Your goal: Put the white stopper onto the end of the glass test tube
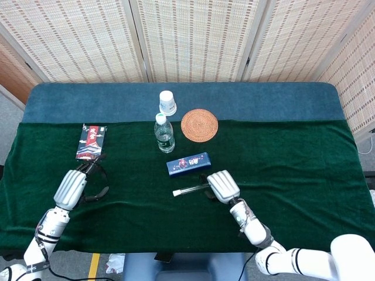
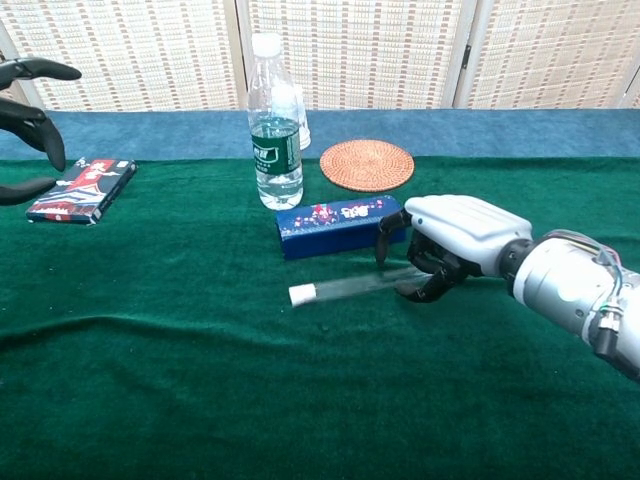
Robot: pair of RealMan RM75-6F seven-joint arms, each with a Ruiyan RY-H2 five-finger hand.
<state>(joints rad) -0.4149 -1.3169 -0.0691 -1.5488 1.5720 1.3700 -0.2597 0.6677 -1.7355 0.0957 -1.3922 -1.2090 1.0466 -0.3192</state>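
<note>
The clear glass test tube lies flat on the green cloth, its white stopper end pointing away from the right hand toward the robot's left. That hand's fingers curl loosely around the tube's near end. The left hand is open and empty.

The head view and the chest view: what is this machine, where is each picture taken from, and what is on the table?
It is a two-armed robot with human-like hands, steered by a person. The head view looks down from above; the chest view looks across the green-clothed table. On it are a clear plastic water bottle, a white paper cup, a round woven coaster, a long blue box and a red-and-blue packet. A glass test tube with a white stopper on its end lies by the box. The right hand curls around its other end; a firm grip is unclear. The left hand holds nothing.
</note>
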